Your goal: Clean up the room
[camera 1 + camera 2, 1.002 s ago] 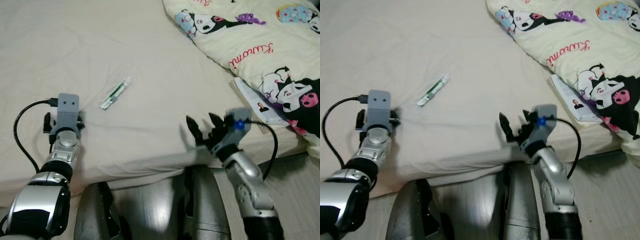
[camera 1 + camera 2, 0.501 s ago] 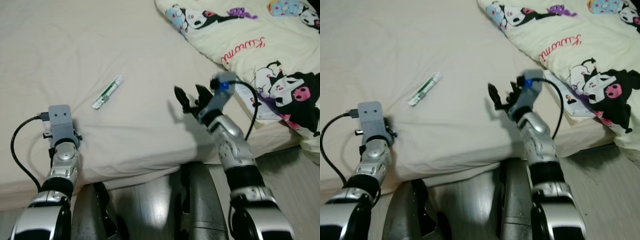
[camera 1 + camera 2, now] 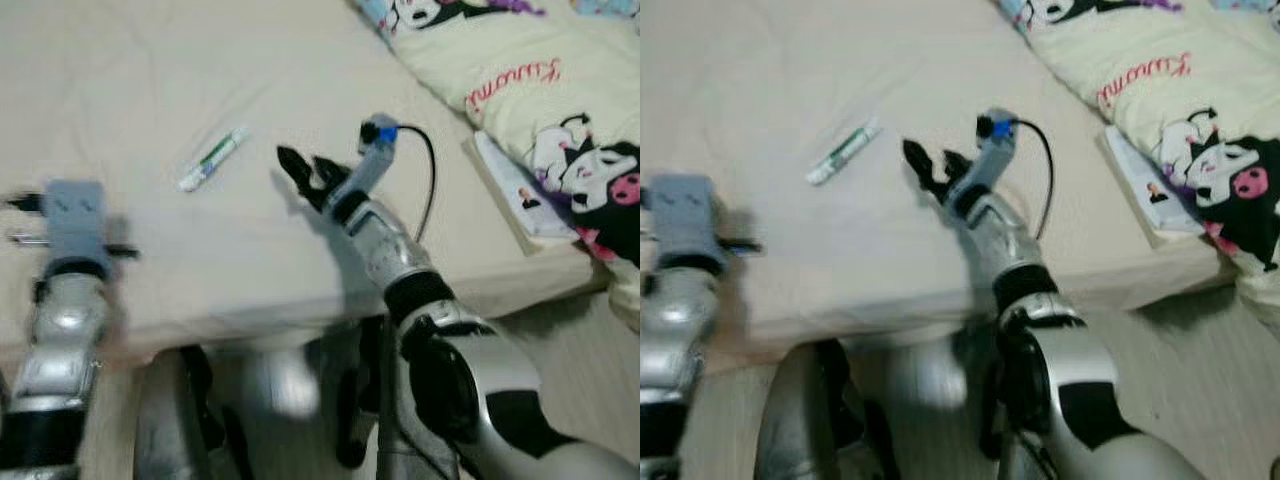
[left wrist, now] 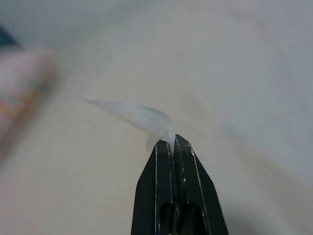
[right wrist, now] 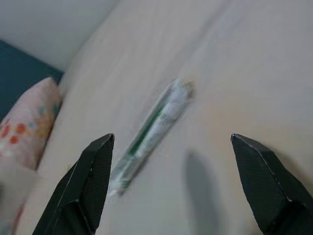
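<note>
A slim green-and-white packet (image 3: pixel 212 159) lies flat on the cream bed sheet (image 3: pixel 150 80). My right gripper (image 3: pixel 301 160) is open and hovers low over the sheet, just to the right of the packet and pointing at it. In the right wrist view the packet (image 5: pixel 149 132) lies ahead of the gripper (image 5: pixel 172 138), between the lines of its two spread fingers and apart from both. My left arm (image 3: pixel 70 230) is moving above the bed's near left edge. In the left wrist view my left gripper (image 4: pixel 171 141) is shut on a thin clear plastic scrap (image 4: pixel 134 115).
A cream quilt with cartoon prints (image 3: pixel 520 60) covers the bed's right side, and a booklet (image 3: pixel 515 190) lies at its edge. A floral pillow (image 5: pixel 24 122) sits at the far end. The mattress edge (image 3: pixel 300 310) runs in front of my legs, with wooden floor (image 3: pixel 570 330) at right.
My right arm has reached up from the bed's edge and leftwards across the sheet, close to the packet, its fingers still open. The left arm has risen a little. The view shifted.
</note>
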You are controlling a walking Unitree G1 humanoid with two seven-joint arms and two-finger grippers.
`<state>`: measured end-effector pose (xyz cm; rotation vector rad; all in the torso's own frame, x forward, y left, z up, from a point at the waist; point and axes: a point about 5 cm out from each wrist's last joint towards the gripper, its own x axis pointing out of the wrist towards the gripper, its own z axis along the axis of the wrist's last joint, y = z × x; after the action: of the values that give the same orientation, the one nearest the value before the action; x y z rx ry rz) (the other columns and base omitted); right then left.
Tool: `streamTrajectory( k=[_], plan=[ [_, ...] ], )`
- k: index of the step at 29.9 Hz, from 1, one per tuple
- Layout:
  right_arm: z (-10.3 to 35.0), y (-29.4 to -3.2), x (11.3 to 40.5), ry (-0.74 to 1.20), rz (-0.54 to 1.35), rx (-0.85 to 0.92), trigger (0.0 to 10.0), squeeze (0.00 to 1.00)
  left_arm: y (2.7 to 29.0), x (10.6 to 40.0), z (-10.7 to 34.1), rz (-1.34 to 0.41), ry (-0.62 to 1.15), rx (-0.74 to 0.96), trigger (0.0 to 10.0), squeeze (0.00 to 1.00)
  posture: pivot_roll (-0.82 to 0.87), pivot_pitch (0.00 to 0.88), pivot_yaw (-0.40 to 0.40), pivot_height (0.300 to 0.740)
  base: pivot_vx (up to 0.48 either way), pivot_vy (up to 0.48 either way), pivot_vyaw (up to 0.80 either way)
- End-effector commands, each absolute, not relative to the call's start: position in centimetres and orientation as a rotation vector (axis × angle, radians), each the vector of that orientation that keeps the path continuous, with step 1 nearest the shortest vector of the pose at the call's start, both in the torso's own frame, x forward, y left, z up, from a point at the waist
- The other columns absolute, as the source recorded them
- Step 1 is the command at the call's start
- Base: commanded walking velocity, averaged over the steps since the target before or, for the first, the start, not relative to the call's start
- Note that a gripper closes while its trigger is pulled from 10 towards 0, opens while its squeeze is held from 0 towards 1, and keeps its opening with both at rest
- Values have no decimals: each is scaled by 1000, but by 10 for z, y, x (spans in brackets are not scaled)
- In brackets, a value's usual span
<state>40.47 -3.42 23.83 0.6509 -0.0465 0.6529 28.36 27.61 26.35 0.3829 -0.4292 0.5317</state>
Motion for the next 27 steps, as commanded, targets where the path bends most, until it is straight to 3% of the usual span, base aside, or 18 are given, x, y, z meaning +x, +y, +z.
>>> streamTrajectory(
  k=[1, 12, 25, 26, 27],
  plan=[
    [229, -26, 402, 7, 663, 711, 10000, 0, 275, 277, 255, 522, -371, 405, 0, 0, 213, 608, -73, 516, 0, 0, 0],
    [230, 5, 395, 86, 690, 700, 10000, 0, 243, 247, 264, 459, -311, 385, 0, 0, 261, 680, -92, 516, 0, 0, 0],
    [256, -13, 406, -5, 619, 788, 10000, 0, 231, 228, 269, 435, -250, 385, 0, 0, 302, 730, -93, 516, 0, 0, 0],
    [258, -17, 407, -14, 601, 782, 6235, 0, 230, 226, 268, 437, -232, 382, 0, 0, 303, 729, -92, 516, 0, 0, 0],
    [258, -17, 407, -14, 601, 782, 6235, 0, 230, 226, 268, 437, -232, 382, 0, 0, 303, 729, -92, 516, 0, 0, 0]
  ],
)
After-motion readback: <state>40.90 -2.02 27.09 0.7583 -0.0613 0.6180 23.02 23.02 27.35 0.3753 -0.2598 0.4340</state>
